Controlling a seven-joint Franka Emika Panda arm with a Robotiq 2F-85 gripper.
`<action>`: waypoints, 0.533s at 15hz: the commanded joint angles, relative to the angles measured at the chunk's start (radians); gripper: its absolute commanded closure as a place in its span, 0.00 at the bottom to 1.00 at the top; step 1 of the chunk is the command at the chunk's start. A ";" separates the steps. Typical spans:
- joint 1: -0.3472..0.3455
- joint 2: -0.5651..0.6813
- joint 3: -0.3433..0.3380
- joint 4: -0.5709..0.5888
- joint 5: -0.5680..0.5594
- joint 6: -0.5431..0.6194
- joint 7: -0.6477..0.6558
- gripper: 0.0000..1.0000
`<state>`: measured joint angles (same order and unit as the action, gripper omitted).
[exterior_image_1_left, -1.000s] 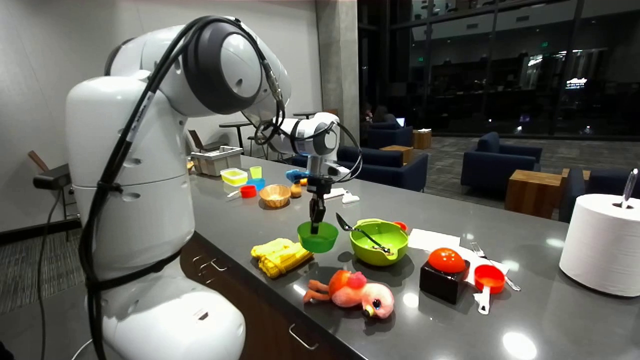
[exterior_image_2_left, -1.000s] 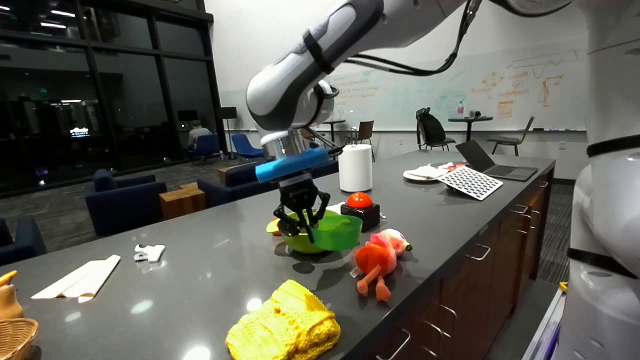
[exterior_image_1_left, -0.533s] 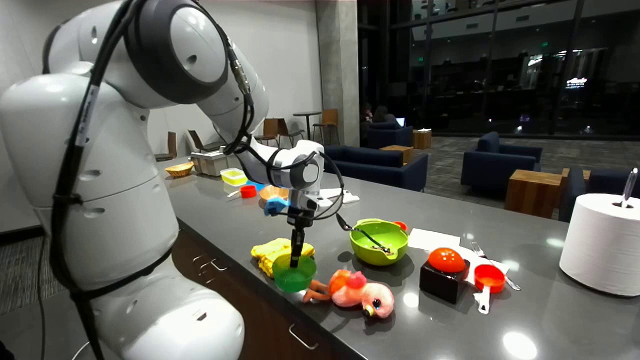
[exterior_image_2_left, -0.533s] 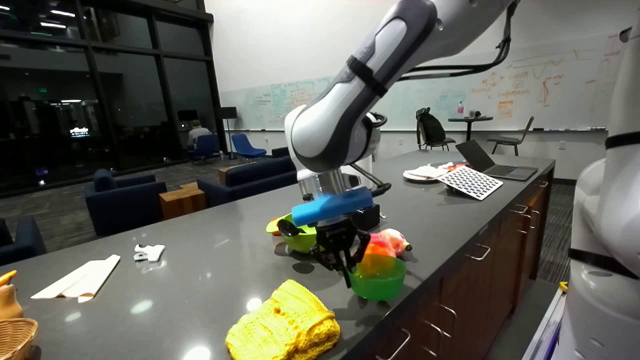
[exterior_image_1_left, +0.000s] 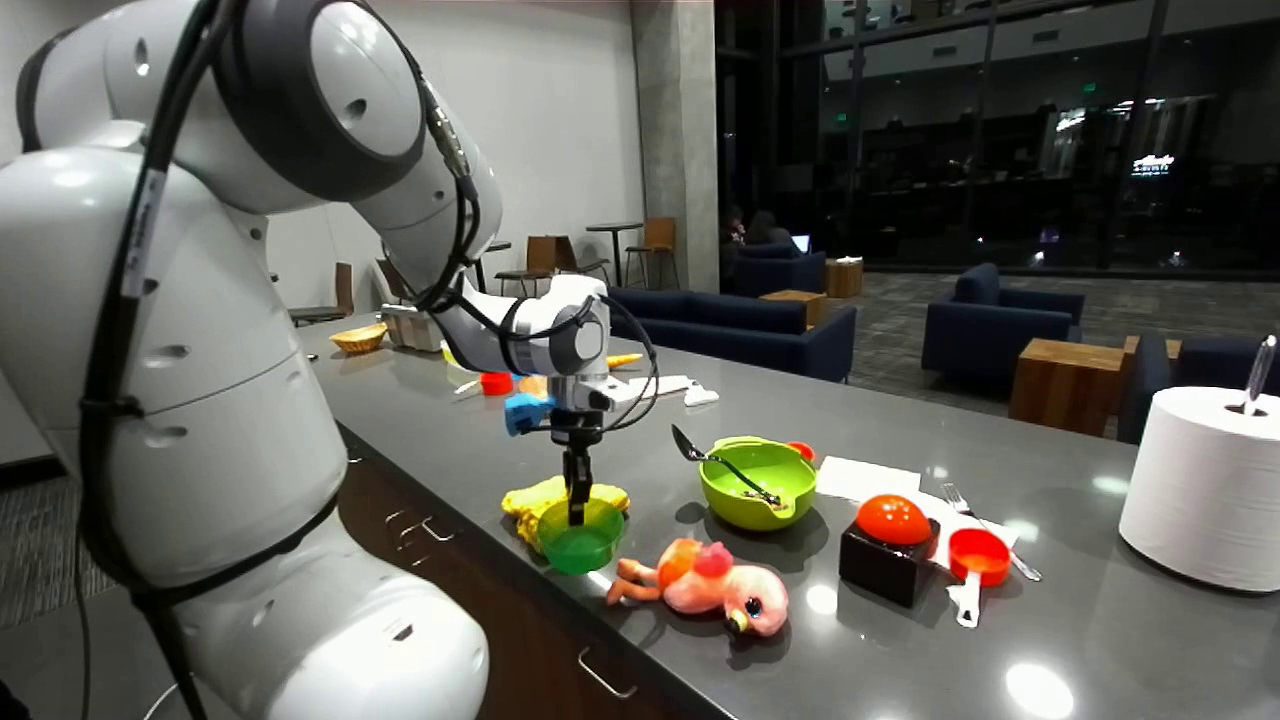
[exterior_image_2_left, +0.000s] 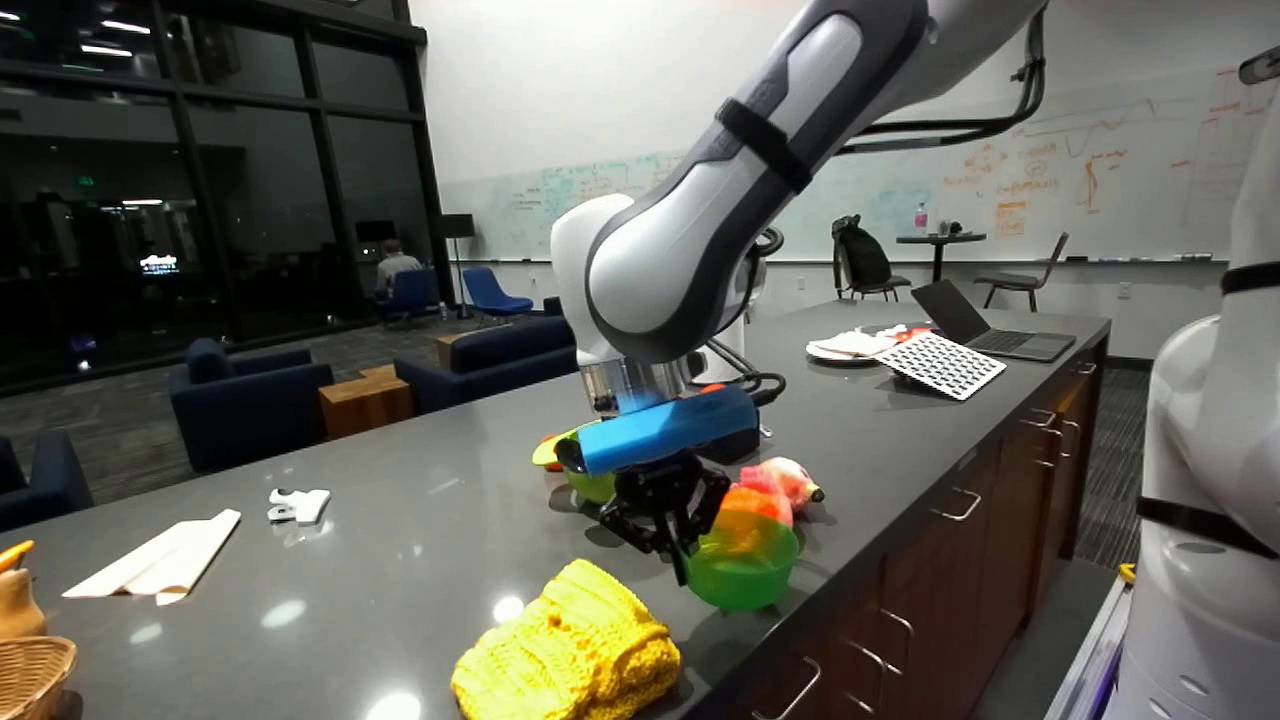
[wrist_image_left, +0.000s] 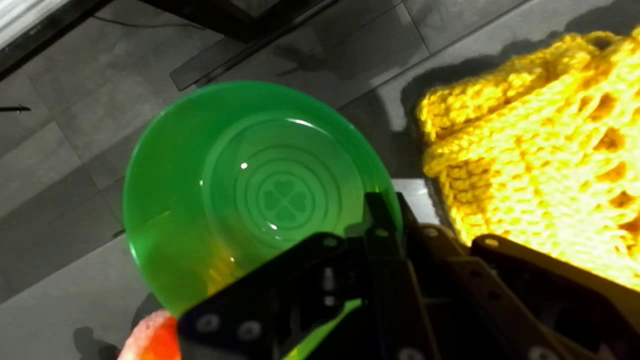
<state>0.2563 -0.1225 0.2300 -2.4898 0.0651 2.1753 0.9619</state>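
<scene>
A translucent green bowl (wrist_image_left: 280, 107) with a clover pattern in its base hangs from my gripper (wrist_image_left: 392, 201). One fingertip is inside the wall and one outside, shut on the rim. In both exterior views the bowl (exterior_image_1_left: 578, 552) appears raised off the counter near its cabinet-side edge. A folded yellow knit cloth (exterior_image_2_left: 570, 650) lies close beside the bowl, to its right in the wrist view. On the opposite side rests a pink and orange plush flamingo (exterior_image_1_left: 720, 590), partly seen through the bowl wall in an exterior view (exterior_image_2_left: 785, 480).
A lime bowl (exterior_image_1_left: 745, 505) with a black spoon (exterior_image_1_left: 735, 470) stands farther in on the counter. Beyond it are a red dome button on a black box (exterior_image_1_left: 888, 560), a red measuring cup (exterior_image_1_left: 980, 558), a fork (exterior_image_1_left: 990, 530) and a paper towel roll (exterior_image_1_left: 1205, 490).
Gripper and green bowl have moved from beside the lime bowl down toward the counter's cabinet-side edge, then shifted slightly toward the yellow cloth. The hold on the rim stays the same.
</scene>
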 joint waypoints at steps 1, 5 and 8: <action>-0.006 0.016 0.031 0.044 -0.050 0.041 -0.067 0.99; -0.010 0.054 0.037 0.077 -0.088 0.129 -0.142 0.99; -0.012 0.083 0.030 0.090 -0.084 0.172 -0.196 0.99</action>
<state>0.2550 -0.0708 0.2600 -2.4214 -0.0079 2.3149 0.8151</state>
